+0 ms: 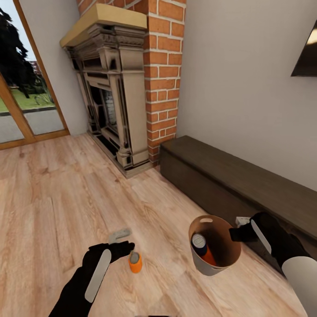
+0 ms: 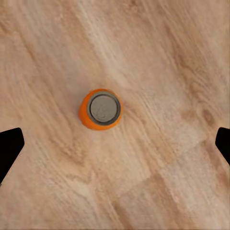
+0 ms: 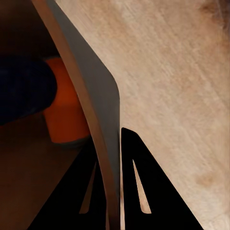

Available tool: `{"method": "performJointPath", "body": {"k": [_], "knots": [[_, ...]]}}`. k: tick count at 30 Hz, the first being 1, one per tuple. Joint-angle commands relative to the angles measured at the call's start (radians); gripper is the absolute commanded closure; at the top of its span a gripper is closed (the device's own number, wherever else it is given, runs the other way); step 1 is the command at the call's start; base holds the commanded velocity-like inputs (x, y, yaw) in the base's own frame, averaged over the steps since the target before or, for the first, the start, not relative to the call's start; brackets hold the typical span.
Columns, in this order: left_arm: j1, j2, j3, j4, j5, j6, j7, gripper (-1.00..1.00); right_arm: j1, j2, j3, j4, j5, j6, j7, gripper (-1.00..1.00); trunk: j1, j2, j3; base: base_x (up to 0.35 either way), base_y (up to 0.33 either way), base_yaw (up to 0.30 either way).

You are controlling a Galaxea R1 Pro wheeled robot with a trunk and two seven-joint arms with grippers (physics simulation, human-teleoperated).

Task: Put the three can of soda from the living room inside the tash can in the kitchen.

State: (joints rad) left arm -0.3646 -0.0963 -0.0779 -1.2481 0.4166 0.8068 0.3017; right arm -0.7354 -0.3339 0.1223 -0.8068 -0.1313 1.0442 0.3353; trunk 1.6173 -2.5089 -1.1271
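Down on the wood floor (image 1: 66, 193), well away from the brick fireplace (image 1: 127, 88), I see one orange can (image 1: 135, 262) standing up. Its silver top faces me in the left wrist view, where the can (image 2: 100, 109) sits between the two dark finger tips (image 2: 9, 148) of my left gripper (image 1: 127, 248). The tips are far apart at the two sides of that picture, so this gripper is wide open and has nothing in it. It hangs over the can and does not touch it. From the head view, the can stands just beside the tip of my left gripper, on the side away from the fireplace.

My right gripper (image 1: 235, 233) holds the trash can (image 1: 222, 264) by its rim. In the right wrist view, the thin grey wall (image 3: 91, 96) of the pail runs between the two black fingers (image 3: 143, 191), and they are squeezed tight on it. The pail is lifted off the floor and tipped a little, so I can look inside. It is copper brown in there. A dark blue can (image 1: 199, 243) and another orange can (image 1: 210, 257) lie inside it, touching each other. The pail hangs near the long dark bench (image 1: 237, 176) that runs along the wall from the fireplace, well apart from the can on the floor.
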Motion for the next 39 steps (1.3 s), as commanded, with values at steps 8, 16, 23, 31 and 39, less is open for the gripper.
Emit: {"method": "performJointPath", "body": {"k": [8, 16, 23, 31, 39], "knots": [[-0.087, -0.009, -0.004, 0.244, 0.001, -0.003, -0.001, -1.00, 0.002, 0.001, 0.007, -0.010, -0.021, 0.003, 0.009, 1.00, 0.000, 0.000, 0.000, 0.345, 0.000, 0.000], [-0.104, -0.012, -0.006, 0.347, 0.002, -0.015, -0.008, -1.00, 0.001, -0.002, 0.011, -0.027, -0.019, 0.003, 0.111, 1.00, 0.000, 0.000, 0.000, 0.311, 0.000, 0.000], [-0.114, -0.028, -0.006, 0.353, 0.008, -0.012, -0.002, -1.00, 0.002, -0.002, 0.011, -0.027, -0.018, 0.003, 0.136, 1.00, 0.001, -0.001, -0.008, 0.039, 0.000, 0.000], [-0.183, -0.029, -0.006, 0.510, 0.004, -0.063, 0.002, -1.00, 0.000, -0.006, 0.012, -0.046, -0.019, 0.003, 0.141, 1.00, 0.004, -0.002, -0.039, 0.001, 0.000, 0.000], [-0.189, -0.027, -0.015, 0.554, -0.001, -0.082, -0.007, -1.00, -0.014, -0.003, 0.014, -0.061, -0.020, 0.003, 0.143, 1.00, 0.008, -0.004, -0.069, 0.000, 0.000, 0.000]]}}
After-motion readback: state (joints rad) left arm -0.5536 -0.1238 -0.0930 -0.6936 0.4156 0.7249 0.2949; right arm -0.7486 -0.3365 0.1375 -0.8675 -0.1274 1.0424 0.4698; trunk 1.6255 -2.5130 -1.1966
